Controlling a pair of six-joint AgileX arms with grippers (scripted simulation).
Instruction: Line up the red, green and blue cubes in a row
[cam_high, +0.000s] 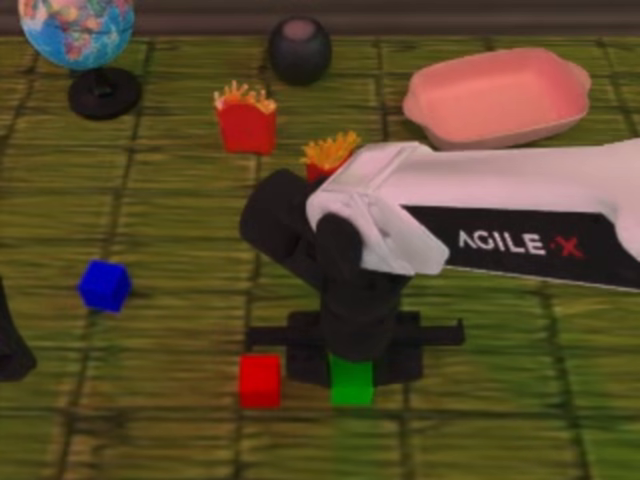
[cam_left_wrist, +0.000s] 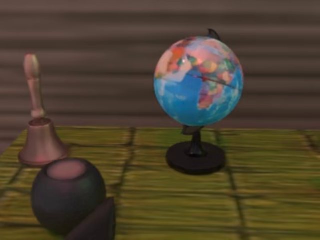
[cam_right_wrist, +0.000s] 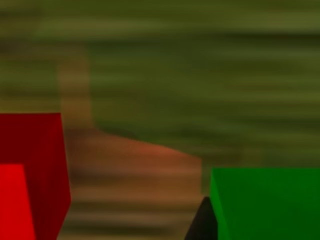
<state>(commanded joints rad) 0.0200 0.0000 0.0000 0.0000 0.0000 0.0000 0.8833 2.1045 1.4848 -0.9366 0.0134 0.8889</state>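
Observation:
The green cube is held in my right gripper just above the mat near the front middle. My right gripper hangs straight over it and hides its far part. The red cube rests just left of the green one at the same depth, with a gap about one cube wide between them. The right wrist view shows the red cube and the green cube with bare mat between. The blue cube lies apart at the left, farther back. My left arm is parked at the left edge.
A globe and a dark round pot stand at the back, with a pink dish at the back right. Two red fries cartons stand behind the right arm. The left wrist view shows a bell.

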